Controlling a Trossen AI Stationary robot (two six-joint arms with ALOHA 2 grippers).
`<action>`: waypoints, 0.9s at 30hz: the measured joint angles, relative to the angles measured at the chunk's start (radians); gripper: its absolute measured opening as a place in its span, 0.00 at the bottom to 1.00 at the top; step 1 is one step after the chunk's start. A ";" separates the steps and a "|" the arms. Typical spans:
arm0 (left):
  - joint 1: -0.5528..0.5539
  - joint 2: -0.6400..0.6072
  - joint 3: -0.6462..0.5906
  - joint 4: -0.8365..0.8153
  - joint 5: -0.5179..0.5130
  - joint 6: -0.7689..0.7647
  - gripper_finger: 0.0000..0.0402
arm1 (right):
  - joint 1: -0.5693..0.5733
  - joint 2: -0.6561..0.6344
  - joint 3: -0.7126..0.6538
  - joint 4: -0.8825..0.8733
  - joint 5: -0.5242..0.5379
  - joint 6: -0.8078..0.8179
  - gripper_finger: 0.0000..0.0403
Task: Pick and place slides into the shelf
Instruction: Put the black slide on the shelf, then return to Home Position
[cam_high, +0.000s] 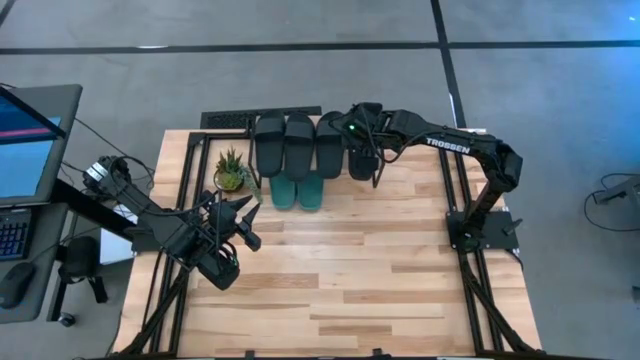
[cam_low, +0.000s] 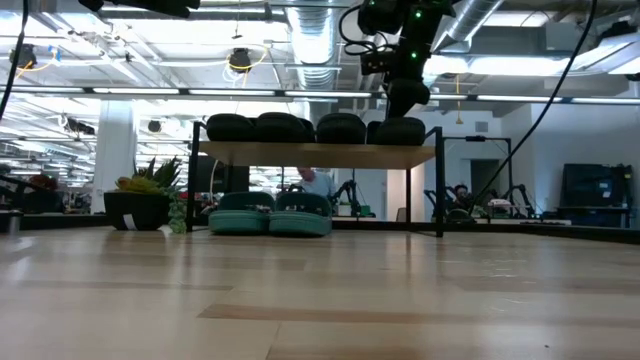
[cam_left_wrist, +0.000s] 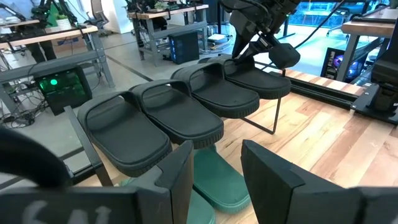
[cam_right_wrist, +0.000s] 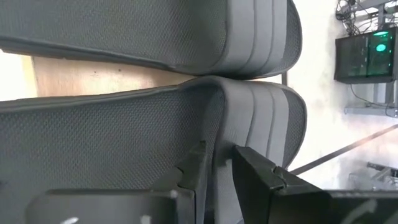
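The right hand (cam_high: 366, 160) holds narrowly the fourth black slide (cam_high: 360, 158) on the shelf (cam_low: 320, 154); the left hand (cam_high: 245, 215) waits part open.

One camera is looking straight down from overhead, taking in the whole light wooden tabletop (cam_high: 360, 270) with the low wood-topped, black-legged shelf (cam_high: 225, 121) at its far edge. A second is sitting at tabletop height, facing level across the boards toward that shelf (cam_low: 320, 154) and the room behind it. The left arm's wrist camera is looking from nearby at the four black rubber slides (cam_left_wrist: 177, 112) lined up on the shelf. The right arm's wrist camera is pressing very close to those slides (cam_right_wrist: 124, 143), which are filling its frame. All four views are sharing the shelf's row of slides.
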 joint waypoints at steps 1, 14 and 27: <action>0.000 0.000 0.000 0.000 0.000 0.000 0.31 | 0.000 0.000 0.000 -0.004 0.000 0.001 0.16; 0.000 0.000 0.000 0.000 0.003 0.000 0.31 | 0.009 -0.022 -0.001 -0.017 -0.008 0.020 0.24; 0.000 0.000 0.000 0.004 0.002 0.001 0.31 | 0.013 -0.027 -0.001 -0.046 0.002 0.068 0.46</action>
